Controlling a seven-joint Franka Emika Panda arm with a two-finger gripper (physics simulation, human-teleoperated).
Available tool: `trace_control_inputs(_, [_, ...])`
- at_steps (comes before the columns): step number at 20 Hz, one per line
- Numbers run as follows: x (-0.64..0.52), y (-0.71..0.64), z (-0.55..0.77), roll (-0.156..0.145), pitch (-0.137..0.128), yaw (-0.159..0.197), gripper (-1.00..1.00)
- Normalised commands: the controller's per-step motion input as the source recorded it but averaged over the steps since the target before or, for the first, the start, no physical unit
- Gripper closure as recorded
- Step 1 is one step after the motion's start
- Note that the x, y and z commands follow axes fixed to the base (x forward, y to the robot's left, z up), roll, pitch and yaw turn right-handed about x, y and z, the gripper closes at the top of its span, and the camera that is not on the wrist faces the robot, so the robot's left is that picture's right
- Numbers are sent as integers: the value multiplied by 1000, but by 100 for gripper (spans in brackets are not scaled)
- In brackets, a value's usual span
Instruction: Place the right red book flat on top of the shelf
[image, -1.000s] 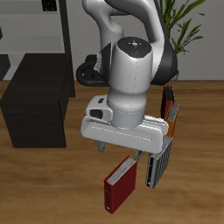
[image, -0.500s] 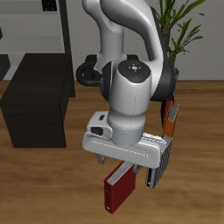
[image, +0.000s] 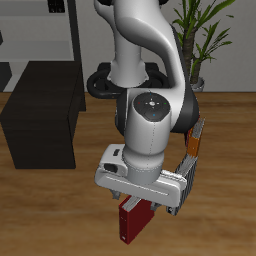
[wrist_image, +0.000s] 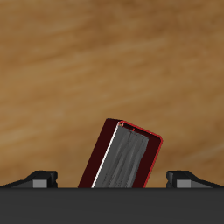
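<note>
The right red book (image: 128, 222) stands upright on the wooden table near its front edge; its crimson cover and grey-white page edges also show in the wrist view (wrist_image: 122, 157). My gripper (image: 135, 200) is just above the book, its hand covering the book's upper part. In the wrist view the gripper (wrist_image: 112, 179) is open wide, with one fingertip (wrist_image: 40, 178) on each side of the book and not touching it. The black shelf (image: 45, 115) with a flat top stands farther back, off to the side.
A grey-black striped book (image: 180, 190) stands close beside the red one, partly hidden by my hand, and an orange book stands farther back. A potted plant (image: 200, 40) and a grey open shelving unit (image: 40, 30) stand at the back.
My hand has come down and toward the table's front edge, over the red book, and now hides its upper part. The books have not moved.
</note>
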Motion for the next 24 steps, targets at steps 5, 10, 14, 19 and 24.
trace_control_inputs(5, [4,-48,-106,-7,12,-8,100])
trace_control_inputs(10, [12,-25,5,-2,2,-14,100])
trace_control_inputs(14, [-159,-82,274,3,-36,14,100])
trace_control_inputs(19, [-301,-76,521,6,-68,48,100])
trace_control_inputs(24, [-230,-98,407,2,-55,17,100])
